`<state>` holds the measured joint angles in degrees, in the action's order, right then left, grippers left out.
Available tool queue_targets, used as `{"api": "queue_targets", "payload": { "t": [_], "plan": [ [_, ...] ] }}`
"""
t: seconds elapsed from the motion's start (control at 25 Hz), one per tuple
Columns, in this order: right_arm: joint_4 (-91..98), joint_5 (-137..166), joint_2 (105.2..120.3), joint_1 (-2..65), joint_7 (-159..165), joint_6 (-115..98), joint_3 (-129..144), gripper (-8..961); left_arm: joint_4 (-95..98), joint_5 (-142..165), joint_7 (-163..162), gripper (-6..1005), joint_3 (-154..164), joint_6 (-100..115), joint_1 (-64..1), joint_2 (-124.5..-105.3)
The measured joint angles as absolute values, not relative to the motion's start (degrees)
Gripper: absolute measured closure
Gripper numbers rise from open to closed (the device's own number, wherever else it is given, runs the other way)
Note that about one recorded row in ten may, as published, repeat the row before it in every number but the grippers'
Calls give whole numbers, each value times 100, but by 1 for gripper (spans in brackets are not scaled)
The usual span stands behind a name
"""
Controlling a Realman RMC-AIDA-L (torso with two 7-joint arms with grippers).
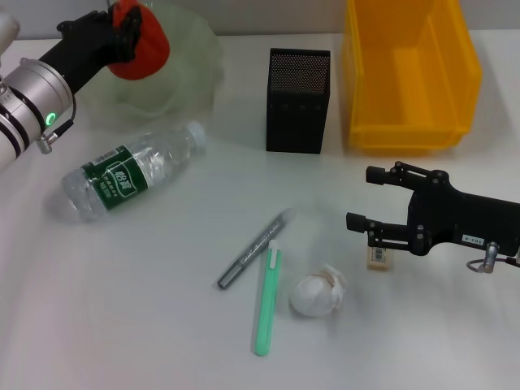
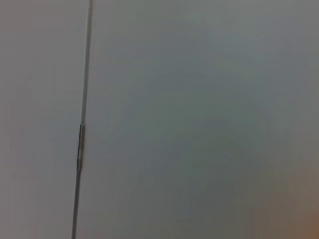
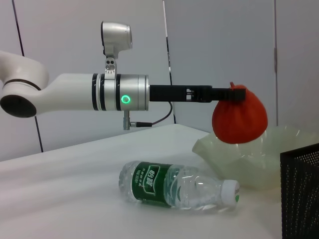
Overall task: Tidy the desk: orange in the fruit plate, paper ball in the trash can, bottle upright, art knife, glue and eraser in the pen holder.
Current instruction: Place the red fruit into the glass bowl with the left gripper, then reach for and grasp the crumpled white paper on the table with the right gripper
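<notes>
Now, upper left, the left hand (image 1: 130, 28) pinches the orange (image 1: 142, 50) above the plate (image 1: 191, 77). Lower right, the right hand (image 1: 361, 199) hovers spread beside the eraser (image 1: 378, 257).

The wide translucent pale-green plastic bowl (image 1: 191, 77) is looking glossy, and the bright yellow plastic bin (image 1: 410, 69) is showing smooth walls. The black metal-mesh box (image 1: 297, 99) is appearing matt, while the white paper wad (image 1: 315, 294) is looking wrinkly.

The white surface (image 1: 146, 325) carries the fruit plate (image 1: 191, 77), pen holder (image 1: 298, 99) and trash can (image 1: 410, 73) along its far side. Nearer, the bottle (image 1: 134, 171) lies on its side, with a grey pen (image 1: 254, 249), a green art knife (image 1: 267, 302), the paper ball (image 1: 317, 294) and the eraser (image 1: 379, 257) scattered across the middle.
</notes>
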<state>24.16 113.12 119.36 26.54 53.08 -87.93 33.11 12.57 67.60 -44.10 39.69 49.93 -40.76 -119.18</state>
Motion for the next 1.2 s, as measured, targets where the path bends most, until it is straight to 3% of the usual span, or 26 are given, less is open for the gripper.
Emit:
{"api": "queue_targets", "payload": {
  "t": [0.32,0.8,0.92,1.2],
  "plan": [
    [2403,11311,11936,2654,5308,-8787,3283,142,1247,6733,-4395,645,3959,4872,-4096,-11918],
    [2383,11111,11924,2613,5315,-8780,3211,141,1575,6966,-5417,190,4531,6657,-3717,-11840],
    [2381,11092,11916,2617,5354,-8779,3208,141,2309,7268,-6116,190,5323,7835,-3204,-11784],
    [2431,11091,11891,2650,5547,-8837,3237,142,2754,8161,-6575,191,5712,8943,-2825,-11589]
  ]
}}
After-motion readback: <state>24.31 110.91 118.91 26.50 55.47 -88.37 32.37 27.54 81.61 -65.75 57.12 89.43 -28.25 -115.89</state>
